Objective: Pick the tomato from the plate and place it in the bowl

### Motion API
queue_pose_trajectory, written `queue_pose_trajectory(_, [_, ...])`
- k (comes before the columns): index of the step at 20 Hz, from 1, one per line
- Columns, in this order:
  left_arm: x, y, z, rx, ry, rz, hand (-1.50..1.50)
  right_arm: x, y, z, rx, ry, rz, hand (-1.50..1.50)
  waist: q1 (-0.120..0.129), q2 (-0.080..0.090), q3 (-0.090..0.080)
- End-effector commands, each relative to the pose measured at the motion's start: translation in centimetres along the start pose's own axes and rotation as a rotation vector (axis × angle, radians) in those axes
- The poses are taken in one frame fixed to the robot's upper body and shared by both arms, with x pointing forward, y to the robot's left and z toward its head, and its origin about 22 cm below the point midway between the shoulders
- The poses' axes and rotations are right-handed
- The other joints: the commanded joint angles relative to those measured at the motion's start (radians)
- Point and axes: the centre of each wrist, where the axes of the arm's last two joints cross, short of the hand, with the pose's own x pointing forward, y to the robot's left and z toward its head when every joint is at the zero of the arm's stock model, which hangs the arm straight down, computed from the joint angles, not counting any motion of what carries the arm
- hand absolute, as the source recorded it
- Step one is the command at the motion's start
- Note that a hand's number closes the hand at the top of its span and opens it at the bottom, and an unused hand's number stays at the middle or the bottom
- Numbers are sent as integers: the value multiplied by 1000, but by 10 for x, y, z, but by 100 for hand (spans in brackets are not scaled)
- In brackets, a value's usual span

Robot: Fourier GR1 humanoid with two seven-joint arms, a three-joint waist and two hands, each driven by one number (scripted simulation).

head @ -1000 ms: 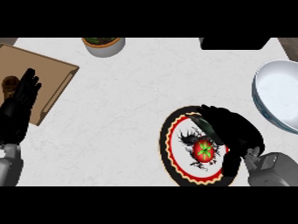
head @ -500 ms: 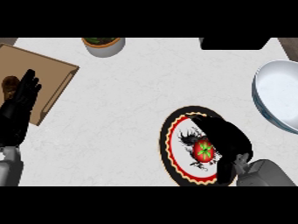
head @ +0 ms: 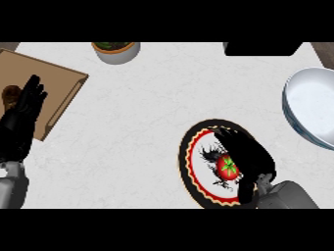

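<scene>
Two grey forearms enter from the lower edge, one at about 8 o'clock and one at about 5 o'clock. Each ends in a matte black hand: the left hand (head: 17,128) shows slim, segmented black fingers (head: 32,95); the right hand (head: 248,156) shows as a broad dark mass above its smooth, rounded grey cuff.

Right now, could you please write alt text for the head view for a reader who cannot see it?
The right hand curls over a red tomato on a patterned plate, with a large silvery bowl at the right. The left hand rests open at the left over a wooden board.
</scene>
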Motion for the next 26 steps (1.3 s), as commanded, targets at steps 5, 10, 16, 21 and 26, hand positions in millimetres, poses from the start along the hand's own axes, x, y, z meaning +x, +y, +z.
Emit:
queue_pose_trajectory(5, [-12, 8, -3, 11, 17, 3, 0, 15, 8, -36, 90, -32, -51, 150, 4, 3, 1])
queue_pose_trajectory(10, [-18, -6, -1, -3, 1, -8, 0, 11, 25, -34, 66, -108, -29, 150, 1, 3, 1])
queue_pose_trajectory(16, [-6, 13, 4, 6, -5, -21, 0, 0, 20, -43, 5, -98, -43, 150, 6, 2, 1])
queue_pose_trajectory(21, [-11, 11, 12, -5, 5, -6, 0, -2, 0, -29, -133, -46, -51, 150, 0, 0, 1])
queue_pose_trajectory(26, [-11, 14, 1, 11, 1, 9, 0, -40, -7, 0, -242, -35, -44, 150, -5, 0, 1])
